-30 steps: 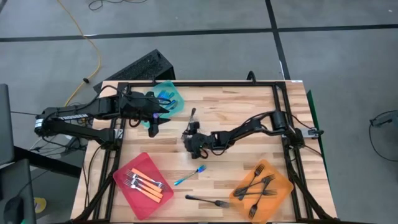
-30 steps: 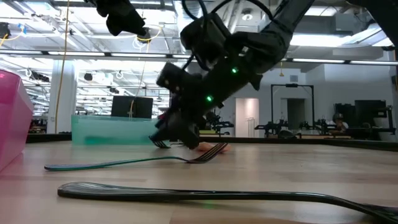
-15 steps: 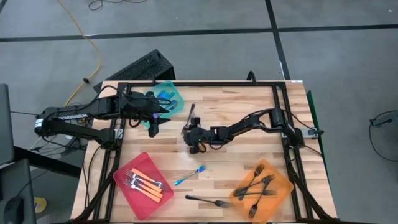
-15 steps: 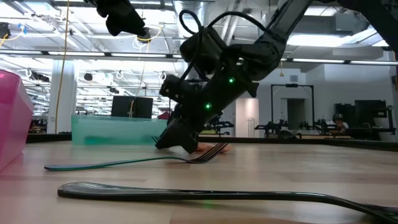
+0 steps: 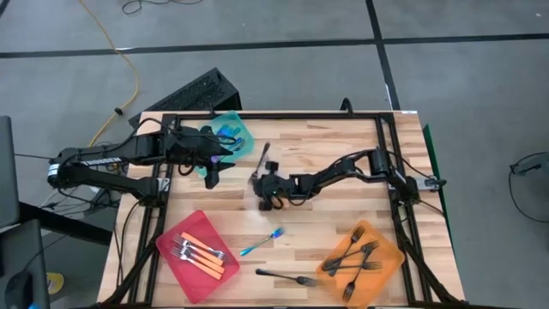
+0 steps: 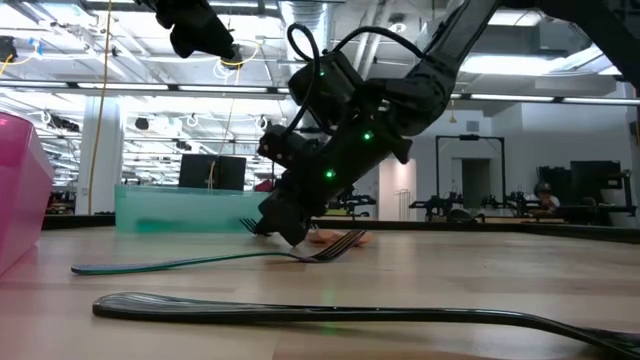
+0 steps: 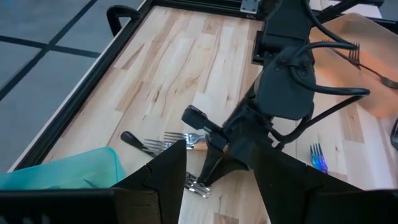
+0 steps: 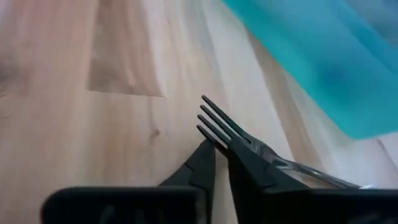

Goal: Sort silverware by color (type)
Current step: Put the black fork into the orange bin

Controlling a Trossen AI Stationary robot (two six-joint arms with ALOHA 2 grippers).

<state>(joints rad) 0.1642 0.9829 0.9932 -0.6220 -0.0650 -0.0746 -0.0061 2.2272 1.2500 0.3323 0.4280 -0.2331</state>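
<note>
My right gripper (image 5: 265,200) has moved up the table toward the teal tray (image 5: 244,142), dropped to the wood, and pinched its fingers (image 8: 249,168) shut around a fork (image 8: 249,144) lying there.

A light wooden bench (image 5: 343,215) with a black frame fills the middle of the high view. A teal tray (image 5: 236,135) sits at its upper left, a red tray (image 5: 176,262) at the lower left and an orange tray (image 5: 382,275) at the lower right. Loose on the wood lie a blue-handled fork (image 5: 261,242) at lower centre, a black fork (image 5: 287,276) below it, and a dark fork (image 5: 264,158) at upper centre.
</note>
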